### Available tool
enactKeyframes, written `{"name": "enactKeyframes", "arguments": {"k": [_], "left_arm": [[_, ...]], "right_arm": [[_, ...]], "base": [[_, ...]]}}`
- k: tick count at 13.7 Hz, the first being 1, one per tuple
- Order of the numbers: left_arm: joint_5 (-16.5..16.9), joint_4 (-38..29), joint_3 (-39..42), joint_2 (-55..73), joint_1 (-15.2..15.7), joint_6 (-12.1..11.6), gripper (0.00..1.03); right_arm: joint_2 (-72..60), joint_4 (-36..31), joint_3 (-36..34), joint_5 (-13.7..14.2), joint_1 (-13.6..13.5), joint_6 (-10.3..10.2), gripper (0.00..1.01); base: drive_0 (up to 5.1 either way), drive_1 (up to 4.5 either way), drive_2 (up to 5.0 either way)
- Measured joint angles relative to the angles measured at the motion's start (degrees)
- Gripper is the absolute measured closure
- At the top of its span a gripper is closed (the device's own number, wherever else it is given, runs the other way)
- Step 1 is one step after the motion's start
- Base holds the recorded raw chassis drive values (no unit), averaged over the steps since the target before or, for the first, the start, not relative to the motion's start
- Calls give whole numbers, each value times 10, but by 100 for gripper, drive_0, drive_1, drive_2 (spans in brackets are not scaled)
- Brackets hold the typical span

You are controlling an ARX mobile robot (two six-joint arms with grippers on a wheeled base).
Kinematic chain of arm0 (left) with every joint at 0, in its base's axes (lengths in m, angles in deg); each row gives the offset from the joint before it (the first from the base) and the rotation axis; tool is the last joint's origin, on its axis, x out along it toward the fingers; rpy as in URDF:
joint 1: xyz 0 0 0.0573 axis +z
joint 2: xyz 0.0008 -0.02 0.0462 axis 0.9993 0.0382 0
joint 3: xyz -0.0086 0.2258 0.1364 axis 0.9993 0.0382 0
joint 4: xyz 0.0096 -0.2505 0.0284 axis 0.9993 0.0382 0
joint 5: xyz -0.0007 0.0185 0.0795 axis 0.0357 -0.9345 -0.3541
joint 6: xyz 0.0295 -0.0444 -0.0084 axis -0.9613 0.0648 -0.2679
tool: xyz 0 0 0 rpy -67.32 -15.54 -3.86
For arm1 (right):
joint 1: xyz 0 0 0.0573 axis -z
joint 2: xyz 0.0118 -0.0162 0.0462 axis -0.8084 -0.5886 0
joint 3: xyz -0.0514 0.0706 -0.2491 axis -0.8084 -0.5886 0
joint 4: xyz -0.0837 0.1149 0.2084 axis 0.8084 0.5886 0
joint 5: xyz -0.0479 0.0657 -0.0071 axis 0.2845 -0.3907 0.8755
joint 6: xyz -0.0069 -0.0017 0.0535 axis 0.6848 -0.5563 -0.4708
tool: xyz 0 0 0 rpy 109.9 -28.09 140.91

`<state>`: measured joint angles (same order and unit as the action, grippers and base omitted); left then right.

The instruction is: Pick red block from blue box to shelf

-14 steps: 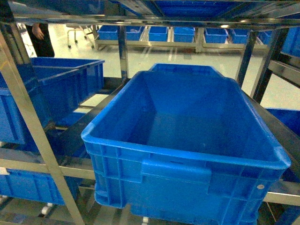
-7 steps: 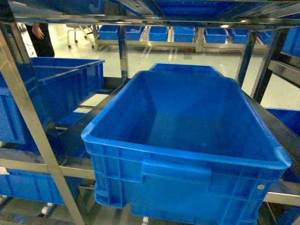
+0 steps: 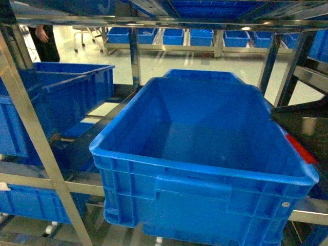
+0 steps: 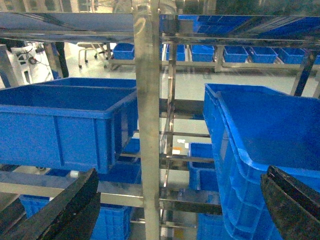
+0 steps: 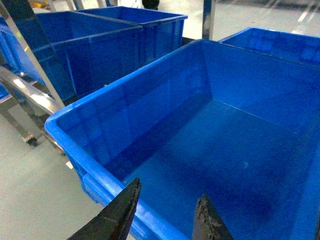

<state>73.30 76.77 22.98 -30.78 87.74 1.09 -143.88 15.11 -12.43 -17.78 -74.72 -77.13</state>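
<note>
Firstly, left gripper point(image 4: 180, 175): jaws wide, nothing between them, facing a shelf point(image 4: 148, 115) upright at 12 o'clock. Side crate point(image 3: 72, 92): dark blue, on the shelf at 9 o'clock. Centre crate point(image 3: 195, 166): dark blue, bare floor. Right gripper point(image 5: 169, 190): over the centre crate's right rim, jaws at a narrow gap; cannot tell whether they hold anything. Red sliver point(image 3: 296, 145): at 3 o'clock under the right arm; cannot tell if it is the block.
</note>
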Motion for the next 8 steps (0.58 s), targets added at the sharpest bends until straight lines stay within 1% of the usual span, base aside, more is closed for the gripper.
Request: {"name": "enactKeyframes", "arguments": {"k": [2,3,4,5,6,7,8], "left_arm": [[0,0,0,0,0,0,5],[0,0,0,0,0,0,5],[0,0,0,0,0,0,5],[0,0,0,0,0,0,5],[0,0,0,0,0,0,5],[0,0,0,0,0,0,5],[0,0,0,0,0,0,5]], "right_arm": [[-86,-47,21,16,-20,6,73],[-111,-65,29,23,-22,9,73],[-147,-90,48,34,-21,17,73],[-184,-112,67,39,-20,25,73],[-211,-136,77,44,-17,38,73],[-245,-142,98,45,-9,49,73],[-283,-140,124,48,2,50,73]], "base": [[0,0,0],[0,0,0],[0,0,0],[0,0,0],[0,0,0],[0,0,0],[0,0,0]]}}
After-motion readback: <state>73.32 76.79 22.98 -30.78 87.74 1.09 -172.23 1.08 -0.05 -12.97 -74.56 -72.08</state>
